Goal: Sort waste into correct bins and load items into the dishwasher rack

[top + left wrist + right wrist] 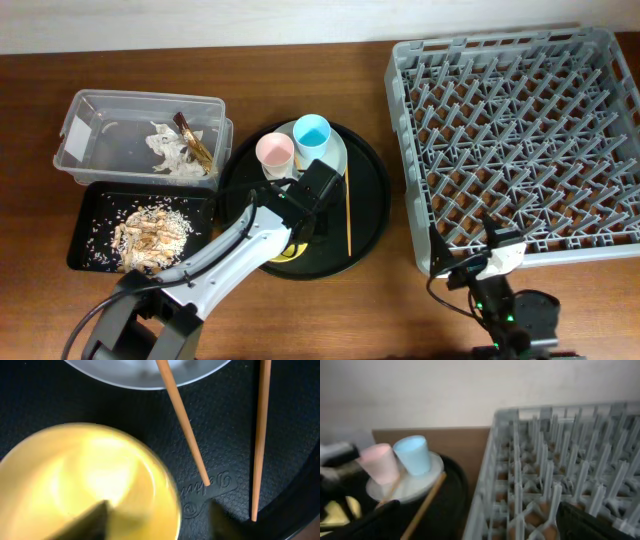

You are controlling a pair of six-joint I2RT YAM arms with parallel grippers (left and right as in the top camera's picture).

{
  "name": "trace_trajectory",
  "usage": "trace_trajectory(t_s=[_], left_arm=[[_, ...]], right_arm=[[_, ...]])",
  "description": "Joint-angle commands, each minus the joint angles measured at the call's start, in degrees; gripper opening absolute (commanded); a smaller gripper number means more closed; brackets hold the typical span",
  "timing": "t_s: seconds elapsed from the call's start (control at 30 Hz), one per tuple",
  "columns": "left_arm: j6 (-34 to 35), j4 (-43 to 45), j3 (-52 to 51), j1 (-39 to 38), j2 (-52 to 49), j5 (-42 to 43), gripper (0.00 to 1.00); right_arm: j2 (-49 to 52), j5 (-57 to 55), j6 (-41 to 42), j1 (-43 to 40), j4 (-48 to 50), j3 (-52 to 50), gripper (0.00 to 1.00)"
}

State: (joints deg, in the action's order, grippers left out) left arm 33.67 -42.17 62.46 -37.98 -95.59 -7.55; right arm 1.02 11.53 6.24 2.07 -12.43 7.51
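Bowl [85,485] sits on the round tray [225,435], just beside the plate [145,372] and chopsticks [182,420]. Left gripper [157,517] is spread wide, its fingers straddling the bowl's rim. Right gripper [480,525] is also wide and empty, near the rack [560,460].

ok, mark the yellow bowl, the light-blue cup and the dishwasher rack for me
yellow bowl [90,480], left wrist view, on its inner surface.
light-blue cup [311,131], overhead view, on its open top.
dishwasher rack [520,140], overhead view, on its bare peg grid.
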Motion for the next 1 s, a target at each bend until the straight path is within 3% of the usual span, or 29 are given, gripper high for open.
trace_trajectory(t_s=[0.0,0.13,0.17,0.2,0.3,0.33,0.37,0.43,0.53,0.6,0.77,0.9,0.93,0.97], left_arm=[[0.17,-0.11,2.03,0.0,0.28,0.04,0.73],[-1.4,-5.66,12.7,3.74,4.04,2.01,0.77],[-3.19,-10.73,19.78,7.28,5.27,4.07,0.83],[-4.83,-12.87,23.04,9.25,5.62,5.68,0.84],[-7.72,-21.16,36.57,19.45,5.95,8.26,0.87],[-7.67,-23.17,40.11,23.43,5.97,8.33,0.95],[-7.65,-24.96,42.93,27.32,6.19,8.46,0.99],[-7.65,-27.85,43.98,32.87,7.23,8.22,0.99],[-7.65,-32.74,43.76,38.38,7.32,7.63,0.99],[-7.65,-33.97,43.76,39.17,7.32,7.63,0.99],[-7.65,-33.97,43.76,39.17,7.32,7.63,0.99],[-7.65,-33.97,43.76,39.17,7.32,7.63,0.99],[-7.65,-33.97,43.76,39.17,7.32,7.63,0.99],[-7.65,-33.97,43.76,39.17,7.32,7.63,0.99]], right_arm=[[4.07,0.22,1.31,-0.22,-7.72,16.02,0.98],[21.11,-0.15,-1.57,-0.22,-29.88,42.21,0.98],[31.85,-0.15,-2.86,-0.22,-43.76,55.47,0.98],[36.76,0.37,-2.82,-0.22,-49.44,61.59,0.98],[50.64,14.34,-2.56,-0.22,-58.07,76.85,0.98],[53.46,20.31,-2.58,-0.22,-58.07,78.42,0.98],[56.83,28.24,-1.46,-0.22,-57.24,78.79,0.93],[62.58,29.14,1.31,0.87,-58.01,78.71,0.46],[71.19,18.38,1.33,9.42,-57.48,77.35,0.19],[75.97,13.88,1.36,15.5,-56.22,77.35,0.1],[87.01,2.89,6.75,27.02,-54.16,77.35,0.13],[92.11,-2.58,6.67,27.96,-55.3,77.33,0.19],[92.39,-8.7,6.73,27.56,-54.99,77.33,0.22],[92.43,-14.82,6.99,26.62,-54.36,77.33,0.31]])
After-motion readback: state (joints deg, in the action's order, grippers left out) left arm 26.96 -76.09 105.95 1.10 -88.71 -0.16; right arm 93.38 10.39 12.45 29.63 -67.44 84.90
